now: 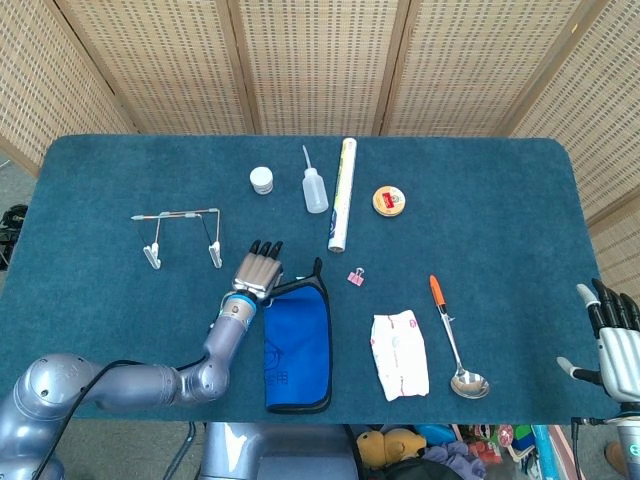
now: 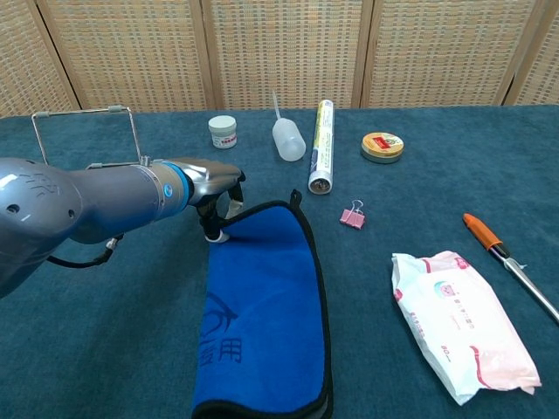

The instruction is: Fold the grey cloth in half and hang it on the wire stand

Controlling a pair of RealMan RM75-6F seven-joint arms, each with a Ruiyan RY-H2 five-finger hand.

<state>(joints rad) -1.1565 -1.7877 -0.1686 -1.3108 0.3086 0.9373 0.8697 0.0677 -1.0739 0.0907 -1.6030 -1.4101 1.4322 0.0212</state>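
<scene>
A blue cloth with black trim (image 1: 298, 345) lies folded lengthwise on the table, also in the chest view (image 2: 262, 305). My left hand (image 1: 258, 272) is at its far left corner and pinches it; the cloth's far edge is lifted off the table there (image 2: 262, 214). The hand (image 2: 210, 179) shows curled over that corner in the chest view. The wire stand (image 1: 180, 215) stands upright just left of and beyond the hand, also seen as a wire frame (image 2: 83, 113). My right hand (image 1: 615, 340) hangs at the table's near right edge, fingers spread, holding nothing.
Along the far side are a white jar (image 1: 261, 180), a squeeze bottle (image 1: 315, 188), a white roll (image 1: 343, 195) and a round tin (image 1: 389, 201). A pink binder clip (image 1: 356, 276), a wipes pack (image 1: 400, 354) and an orange-handled spoon (image 1: 452, 335) lie right of the cloth.
</scene>
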